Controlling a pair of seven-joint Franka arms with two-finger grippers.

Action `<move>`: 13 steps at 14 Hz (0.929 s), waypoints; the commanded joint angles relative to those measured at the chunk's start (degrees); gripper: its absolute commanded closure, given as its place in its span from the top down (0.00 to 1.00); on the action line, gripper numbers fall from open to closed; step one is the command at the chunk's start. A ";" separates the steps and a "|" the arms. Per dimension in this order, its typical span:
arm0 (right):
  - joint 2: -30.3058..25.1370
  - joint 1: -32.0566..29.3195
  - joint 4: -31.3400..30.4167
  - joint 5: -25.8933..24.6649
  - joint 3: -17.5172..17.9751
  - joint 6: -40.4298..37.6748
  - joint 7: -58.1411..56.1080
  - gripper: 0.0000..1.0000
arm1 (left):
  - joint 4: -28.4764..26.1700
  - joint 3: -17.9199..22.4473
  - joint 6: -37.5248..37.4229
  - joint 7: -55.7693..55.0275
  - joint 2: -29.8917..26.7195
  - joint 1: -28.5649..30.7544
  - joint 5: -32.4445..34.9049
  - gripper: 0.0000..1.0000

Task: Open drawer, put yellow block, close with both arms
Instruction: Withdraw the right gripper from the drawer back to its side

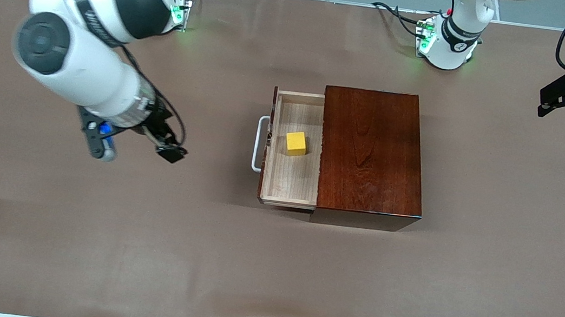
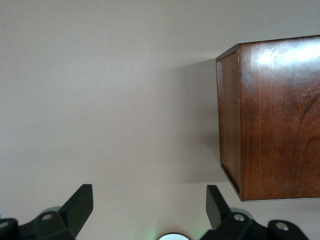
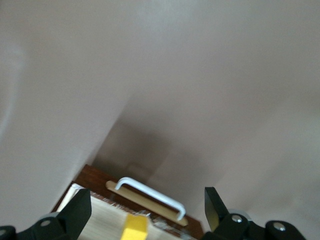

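Note:
The drawer (image 1: pixel 290 181) stands pulled out of the mahogany box (image 1: pixel 370 154) toward the right arm's end of the table, its white handle (image 1: pixel 259 143) leading. The yellow block (image 1: pixel 295 143) rests on the drawer's pale wood floor. My right gripper (image 1: pixel 171 152) hangs open and empty over bare table, short of the handle. The right wrist view shows that gripper (image 3: pixel 147 204) with the handle (image 3: pixel 150 194), the drawer (image 3: pixel 97 220) and the block (image 3: pixel 135 227) between its fingers' line of sight. My left gripper (image 1: pixel 543 103) waits open over the left arm's end of the table. In the left wrist view it (image 2: pixel 149 200) faces the box (image 2: pixel 272 120).
The brown table cover (image 1: pixel 268 266) stretches wide around the box on every side. The two arm bases (image 1: pixel 447 44) with green lights sit along the table's edge farthest from the front camera. Cables run along the edge nearest that camera.

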 commanded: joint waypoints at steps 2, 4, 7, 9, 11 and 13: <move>-2.18 -3.80 -0.61 -0.70 0.92 -3.10 -12.37 1.00 | 0.77 -0.70 -0.98 1.02 -0.39 0.39 -1.80 1.00; -2.98 -6.18 0.00 -0.61 1.01 -4.41 -16.69 1.00 | 0.69 -0.79 -1.07 1.02 -0.65 0.39 -1.97 1.00; -3.16 -8.46 2.72 -0.62 1.01 -7.40 -20.56 1.00 | 0.68 -0.79 -1.07 1.02 -0.56 0.39 -2.06 1.00; -3.77 -9.52 4.39 -0.88 0.92 -9.25 -22.84 1.00 | 0.68 -0.79 -1.51 1.11 -0.74 0.47 -2.06 1.00; -5.70 -10.75 4.57 -2.02 1.01 -10.31 -26.62 1.00 | 0.68 -0.71 -1.86 1.02 -0.74 0.48 -2.06 1.00; -7.19 -11.90 4.57 -2.28 0.93 -12.50 -30.05 1.00 | 0.68 -0.71 -1.86 1.02 -0.83 0.56 -2.06 1.00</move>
